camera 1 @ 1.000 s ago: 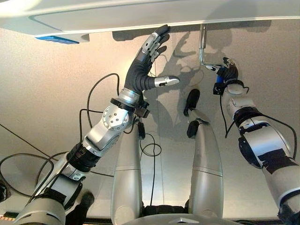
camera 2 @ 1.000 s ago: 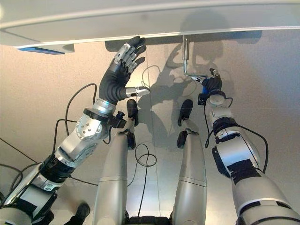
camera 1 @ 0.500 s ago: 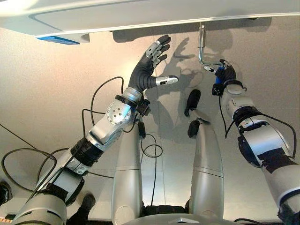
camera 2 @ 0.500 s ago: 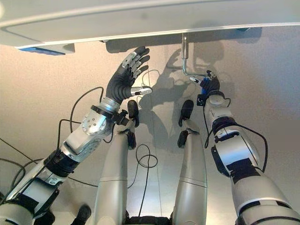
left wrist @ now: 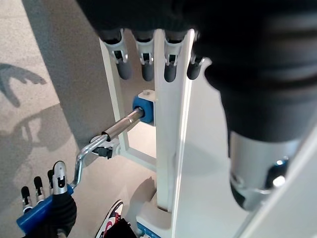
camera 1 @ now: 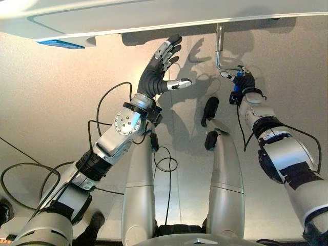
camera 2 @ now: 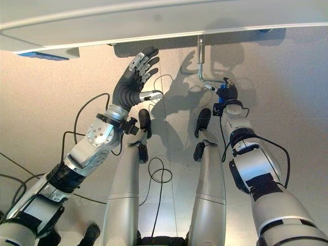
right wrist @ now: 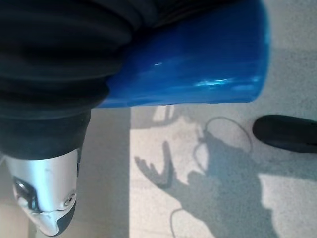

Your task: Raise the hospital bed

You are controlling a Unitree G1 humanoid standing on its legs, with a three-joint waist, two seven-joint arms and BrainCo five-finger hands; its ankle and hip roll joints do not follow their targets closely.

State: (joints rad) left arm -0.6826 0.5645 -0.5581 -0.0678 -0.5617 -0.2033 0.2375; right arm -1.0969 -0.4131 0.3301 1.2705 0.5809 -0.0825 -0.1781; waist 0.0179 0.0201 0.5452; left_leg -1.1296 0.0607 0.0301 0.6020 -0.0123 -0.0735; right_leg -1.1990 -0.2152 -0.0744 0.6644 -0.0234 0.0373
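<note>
Bed (camera 1: pixel 154 15): pale frame edge across the top of the eye views, a metal crank (camera 1: pixel 219 48) hanging beneath it from a blue block (left wrist: pixel 147 107). Right hand (camera 1: pixel 245 81): open at the crank's blue handle (right wrist: pixel 198 64), not yet gripping it. Left hand (camera 1: pixel 163 66): fingers spread, holding nothing, tips by the frame's underside; grey floor (camera 1: pixel 61 102) below.

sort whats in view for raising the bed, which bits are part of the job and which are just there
Part of the job:
- hospital bed, its end frame overhead
- metal crank hanging from the frame
- blue crank handle, right hand open at it
- left hand, fingers straight, up by the frame

Just there:
- blue fitting where the crank shaft enters the frame
- floor
</note>
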